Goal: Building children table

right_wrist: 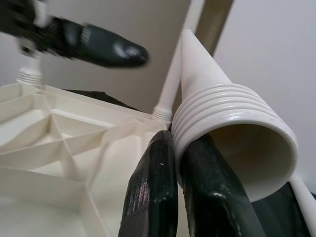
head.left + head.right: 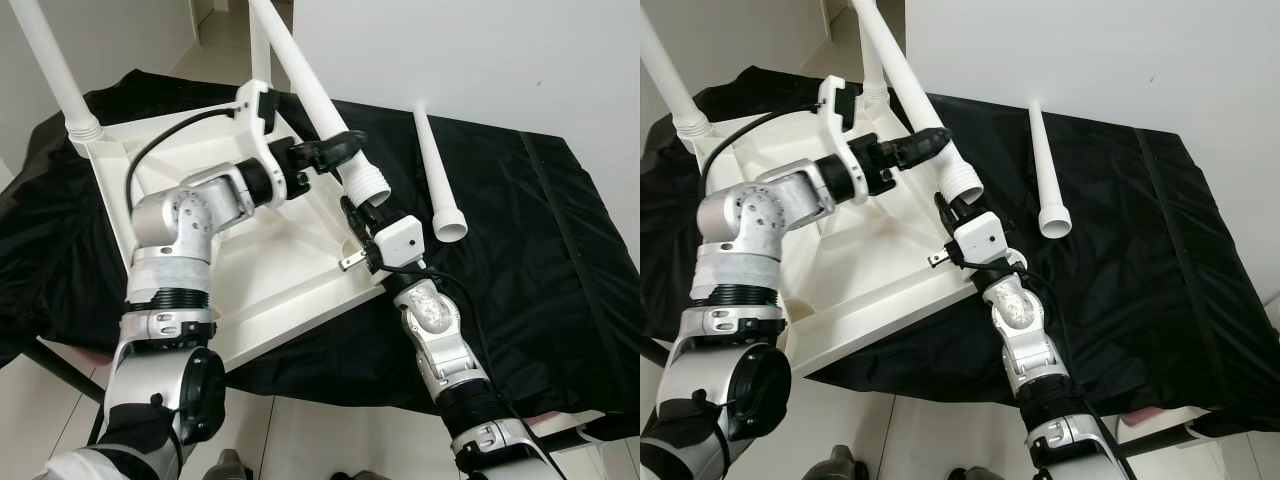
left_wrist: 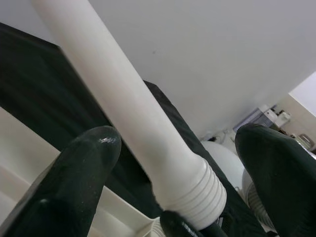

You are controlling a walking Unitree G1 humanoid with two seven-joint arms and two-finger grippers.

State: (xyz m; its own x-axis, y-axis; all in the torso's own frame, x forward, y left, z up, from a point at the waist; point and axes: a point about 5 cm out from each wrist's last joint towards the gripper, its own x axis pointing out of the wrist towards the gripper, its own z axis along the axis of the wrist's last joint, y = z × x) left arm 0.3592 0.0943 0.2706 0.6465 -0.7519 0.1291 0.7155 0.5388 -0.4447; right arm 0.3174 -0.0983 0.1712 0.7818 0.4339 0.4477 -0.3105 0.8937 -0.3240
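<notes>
A white tabletop lies upside down on a black cloth. Two white legs stand up from its far corners. A third leg slants down over the near right corner, its threaded end a little above the tabletop. My left gripper is open, with a finger on each side of that leg just above the threads. My right gripper is below it, its fingers pinching the rim of the threaded end, one inside the hollow leg and one outside.
Another loose leg lies on the black cloth to the right of the tabletop. The cloth covers a work table whose near edge is close to me. A white wall stands behind it.
</notes>
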